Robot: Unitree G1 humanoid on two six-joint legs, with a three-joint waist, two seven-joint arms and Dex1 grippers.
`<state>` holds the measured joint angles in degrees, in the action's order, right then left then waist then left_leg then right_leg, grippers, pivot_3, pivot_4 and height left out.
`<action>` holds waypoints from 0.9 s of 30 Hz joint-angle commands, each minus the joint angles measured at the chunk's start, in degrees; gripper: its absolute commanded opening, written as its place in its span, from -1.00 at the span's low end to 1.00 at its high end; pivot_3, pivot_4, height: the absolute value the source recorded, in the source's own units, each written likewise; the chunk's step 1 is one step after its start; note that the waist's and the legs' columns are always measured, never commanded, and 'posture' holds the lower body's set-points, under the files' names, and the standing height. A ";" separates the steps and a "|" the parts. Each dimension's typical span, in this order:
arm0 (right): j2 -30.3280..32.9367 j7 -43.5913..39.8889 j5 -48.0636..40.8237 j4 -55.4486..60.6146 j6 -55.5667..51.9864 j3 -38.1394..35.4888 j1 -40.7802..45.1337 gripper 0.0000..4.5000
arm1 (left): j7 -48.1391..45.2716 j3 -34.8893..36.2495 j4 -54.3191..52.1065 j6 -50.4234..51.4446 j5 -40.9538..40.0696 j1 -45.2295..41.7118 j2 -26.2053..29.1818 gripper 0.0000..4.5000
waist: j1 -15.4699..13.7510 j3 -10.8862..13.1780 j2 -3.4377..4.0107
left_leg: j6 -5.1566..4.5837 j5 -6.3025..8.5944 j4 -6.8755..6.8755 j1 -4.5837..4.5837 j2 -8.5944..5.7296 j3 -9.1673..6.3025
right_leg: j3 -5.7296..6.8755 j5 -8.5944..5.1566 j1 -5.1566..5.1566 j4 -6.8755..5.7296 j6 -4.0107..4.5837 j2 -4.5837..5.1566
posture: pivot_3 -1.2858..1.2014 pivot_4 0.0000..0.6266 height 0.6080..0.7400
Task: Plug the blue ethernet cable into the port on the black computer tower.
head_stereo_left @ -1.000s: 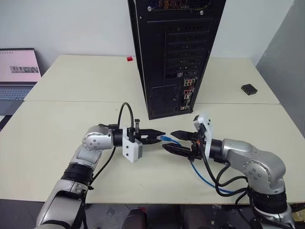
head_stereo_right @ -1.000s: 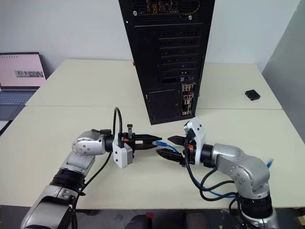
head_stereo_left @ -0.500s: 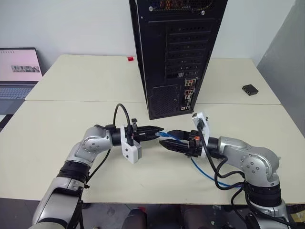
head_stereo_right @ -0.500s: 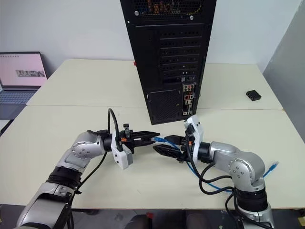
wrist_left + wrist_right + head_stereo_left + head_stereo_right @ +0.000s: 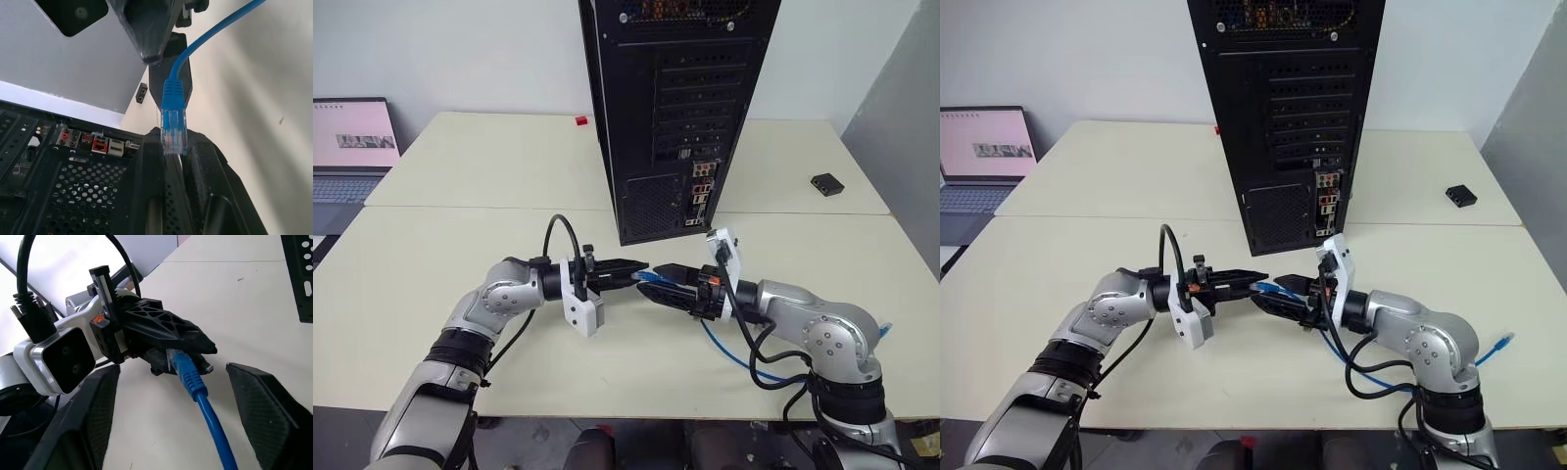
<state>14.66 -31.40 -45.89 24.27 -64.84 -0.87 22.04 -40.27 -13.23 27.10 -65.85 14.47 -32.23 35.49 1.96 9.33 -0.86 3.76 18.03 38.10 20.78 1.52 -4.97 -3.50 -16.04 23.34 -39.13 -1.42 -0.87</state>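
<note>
The black computer tower stands upright at mid-table, its rear facing me. The port lies somewhere in its strip of coloured connectors; I cannot single it out. In front of the tower my left gripper points right, shut on the plug of the blue ethernet cable. My right gripper points left toward it and is open, one finger on each side of the cable just behind the plug, not touching. The cable trails right across the table to its other plug.
A small black box lies at the right on the far table. A laptop sits at the far left and a small red piece beside the tower. The grippers hover a little above the cream table.
The right gripper's fingers have narrowed a little around the cable and now flank it closer to the plug. The left gripper keeps its hold on the plug.
</note>
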 commanded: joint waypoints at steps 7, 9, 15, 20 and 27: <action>1.87 -0.89 -0.94 0.06 1.81 1.25 -0.13 -0.47 | 3.56 -0.22 -0.14 -1.68 0.90 -1.03 1.13 -0.89 | 0.00 0.00 0.00 | 0.00 0.00 0.00 0.00 0.00 0.00 | 0.00 0.00 0.00 0.00 0.00 0.00 | 0.03 -0.52 1.00; 1.82 -0.61 -1.17 -0.03 1.81 1.14 -0.22 -0.63 | 3.81 -0.42 -0.16 -2.07 1.00 -0.86 1.21 -0.89 | -0.01 0.00 0.00 | 0.00 0.00 0.00 0.00 0.00 0.00 | 0.00 0.00 0.00 0.00 0.00 0.00 | 0.03 -0.52 1.00; 1.41 -0.30 -2.98 -0.48 1.12 0.15 -0.06 -1.00 | 4.81 -1.09 0.33 -3.24 1.87 -0.76 1.65 -0.89 | 0.00 0.00 0.00 | 0.00 0.00 0.00 0.00 0.00 0.00 | 0.01 0.00 0.00 0.00 0.00 0.00 | 0.03 -0.52 1.00; 1.76 -0.19 -3.79 -0.51 1.01 0.13 -0.24 -1.00 | 5.69 -1.70 1.08 -4.11 2.50 -0.83 2.13 -0.89 | -0.01 0.00 0.00 | 0.00 0.00 0.00 0.00 0.00 0.00 | 0.01 0.00 0.00 0.00 0.00 0.00 | 0.03 -0.52 1.00; 2.16 0.12 -3.61 -0.41 1.67 0.56 -0.45 -1.00 | 7.30 -1.57 1.73 -4.75 2.91 -0.94 1.87 -0.89 | -0.01 0.00 0.00 | 0.00 0.00 0.00 0.00 0.00 0.00 | 0.01 0.00 0.00 0.00 0.00 0.00 | 0.03 -0.52 1.00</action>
<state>16.79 -31.17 -48.27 22.26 -64.48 0.36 21.23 -34.07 -14.72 28.97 -69.64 17.14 -32.37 36.87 1.95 9.33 -0.86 3.76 18.03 38.10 20.79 1.52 -4.97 -3.49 -16.04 23.34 -39.13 -1.42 -0.87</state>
